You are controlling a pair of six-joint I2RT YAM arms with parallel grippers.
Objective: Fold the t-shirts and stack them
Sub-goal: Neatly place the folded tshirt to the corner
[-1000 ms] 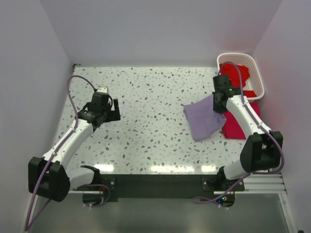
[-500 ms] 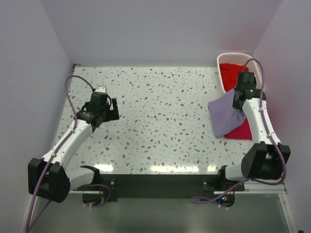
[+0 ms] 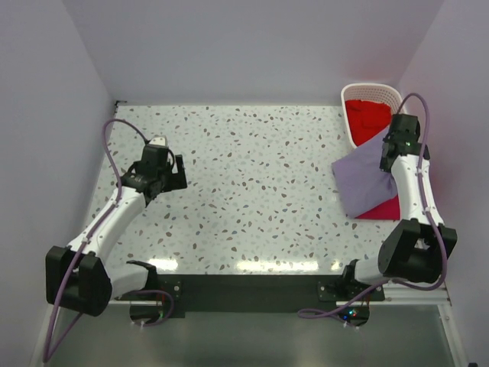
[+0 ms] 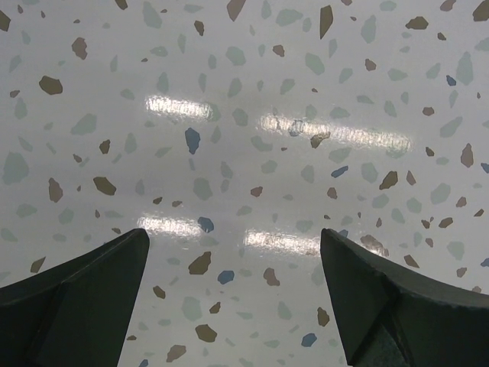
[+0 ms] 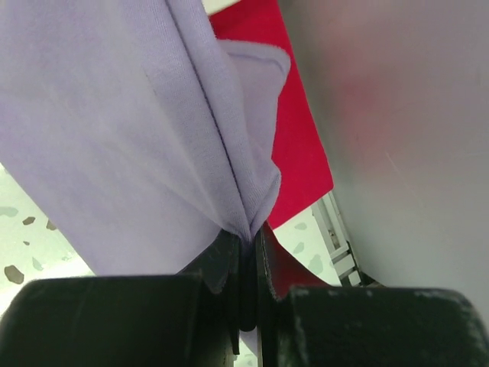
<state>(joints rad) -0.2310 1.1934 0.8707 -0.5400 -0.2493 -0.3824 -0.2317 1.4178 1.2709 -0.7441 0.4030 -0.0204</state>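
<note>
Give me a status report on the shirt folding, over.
Right gripper shut on purple shirt, held over folded red shirt. Left gripper open over table, holding nothing. Nothing blocking the stack.

Red shirt [image 3: 386,209] mostly under lilac shirt [image 3: 365,180] — only corner shows. Pinched fold vanishes between right fingers [image 5: 215,264]. Left fingers [image 4: 84,294] cut off at bottom edge.

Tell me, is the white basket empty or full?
Not empty: red clothing lies inside the basket, up near its rim. How many pieces, cannot tell.
</note>
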